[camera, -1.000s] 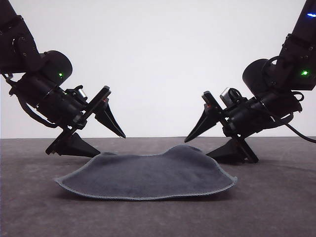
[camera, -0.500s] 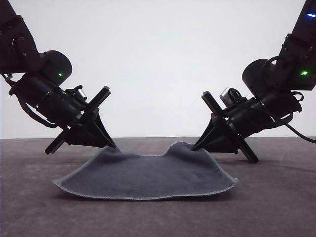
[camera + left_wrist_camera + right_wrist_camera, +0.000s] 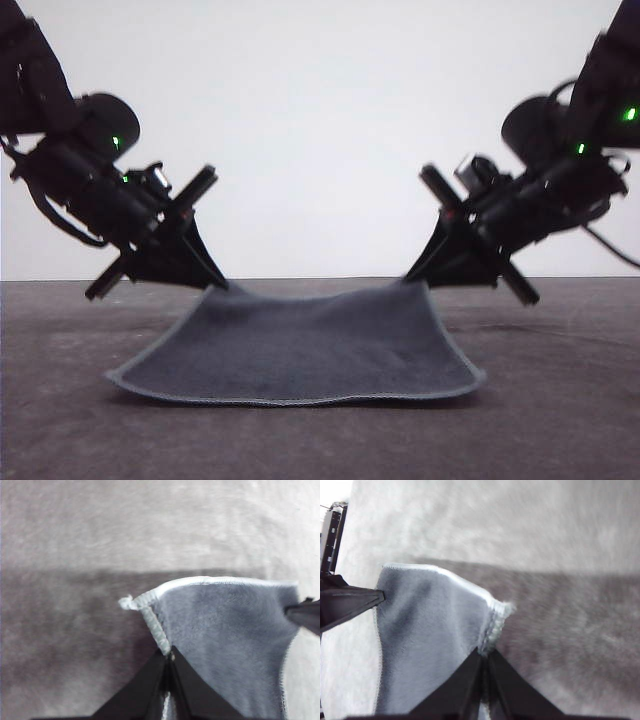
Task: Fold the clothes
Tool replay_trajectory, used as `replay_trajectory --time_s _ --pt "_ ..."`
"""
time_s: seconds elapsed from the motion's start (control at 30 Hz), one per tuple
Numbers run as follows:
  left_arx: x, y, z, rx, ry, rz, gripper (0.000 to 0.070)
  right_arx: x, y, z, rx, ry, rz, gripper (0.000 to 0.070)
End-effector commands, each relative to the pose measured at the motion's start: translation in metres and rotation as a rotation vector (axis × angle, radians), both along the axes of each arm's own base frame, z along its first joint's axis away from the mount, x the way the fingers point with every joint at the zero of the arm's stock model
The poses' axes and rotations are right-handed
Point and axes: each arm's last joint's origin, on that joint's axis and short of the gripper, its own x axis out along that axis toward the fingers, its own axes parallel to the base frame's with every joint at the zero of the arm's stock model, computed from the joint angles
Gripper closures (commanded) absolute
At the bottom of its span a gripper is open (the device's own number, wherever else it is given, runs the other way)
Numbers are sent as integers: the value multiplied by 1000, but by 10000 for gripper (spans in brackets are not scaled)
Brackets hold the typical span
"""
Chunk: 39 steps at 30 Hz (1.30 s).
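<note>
Between hands: cloth, far corners pinched by left hand, right hand.

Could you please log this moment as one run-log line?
phase: lift far edge | left gripper: shut on small soft dark grey-blue square cloth, far-left corner | right gripper: shut on far-right corner | near edge: on table

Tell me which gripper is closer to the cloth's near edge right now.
Neither clearly: both are at the far edge. The left gripper is shut on the cloth's far left corner, the right gripper on its far right corner, both lifted off the table.
</note>
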Motion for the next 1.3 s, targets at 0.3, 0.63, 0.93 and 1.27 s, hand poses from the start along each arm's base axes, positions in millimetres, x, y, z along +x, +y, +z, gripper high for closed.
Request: replay_trajectory --time_s 0.3,0.63,0.93,1.27 --pt "-14 -3 31 91 -82 -59 699 -16 -1 14 -129 -42 82 697" --pt "-27 -4 42 137 -86 -85 699 -36 1 30 -123 -89 99 697" --pt "-59 -4 33 165 -98 -83 699 -69 0 24 -122 -121 114 697" --pt "-106 2 16 150 -70 -65 699 -110 7 7 -150 -116 157 696"
